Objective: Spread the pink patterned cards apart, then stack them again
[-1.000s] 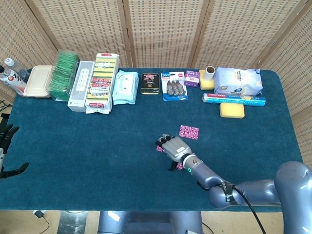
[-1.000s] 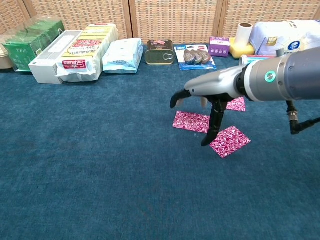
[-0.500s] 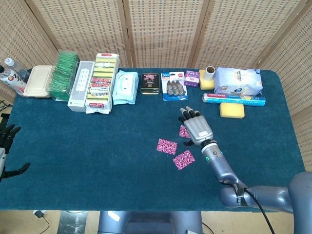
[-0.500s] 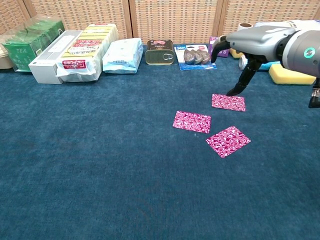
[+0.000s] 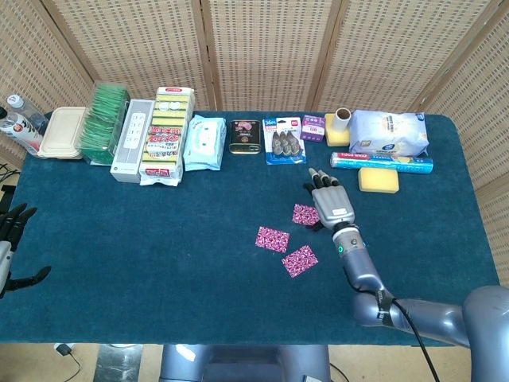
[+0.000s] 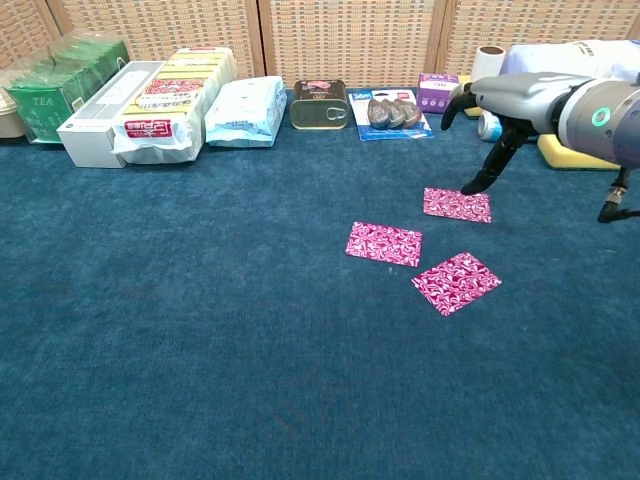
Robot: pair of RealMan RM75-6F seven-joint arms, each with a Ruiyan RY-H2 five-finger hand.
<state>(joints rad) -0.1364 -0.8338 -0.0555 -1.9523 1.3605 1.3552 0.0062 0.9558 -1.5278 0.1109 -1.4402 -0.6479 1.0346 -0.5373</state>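
Three pink patterned cards lie apart and flat on the blue cloth: a far one, a left one and a near one. My right hand hovers at the far card's right side, fingers spread and holding nothing. One fingertip points down at that card's far right edge; I cannot tell whether it touches. My left hand stays over the table's left edge with its fingers apart and empty.
Along the back edge stand a tea box, a white box, sponge packs, wipes, a tin, a clip pack, a purple box, a yellow sponge and a foil roll.
My right hand left the two near cards, rose and swung back and right to the far card. Over the last half second it shifted slightly further right. The cards now lie uncovered.
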